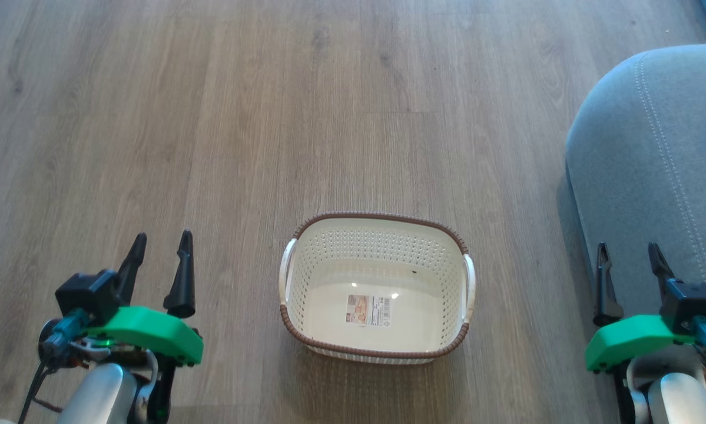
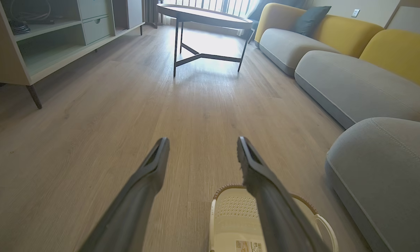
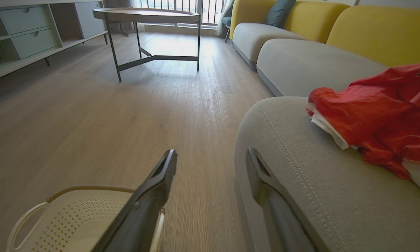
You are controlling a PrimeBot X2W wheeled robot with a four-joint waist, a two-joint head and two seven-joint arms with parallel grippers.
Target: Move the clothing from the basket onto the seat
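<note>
Below, plank floor (image 1: 211, 118) beside seat (image 1: 653, 147)

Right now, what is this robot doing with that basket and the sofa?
Nothing is being handled at this moment. The red and white clothing lies on the grey seat, on the robot's right. The basket stands on the wooden floor in front of the robot, with a paper label on its bottom and no clothes in it. The left gripper and the right gripper hang open on either side of it, holding nothing. The job looks done.
</note>
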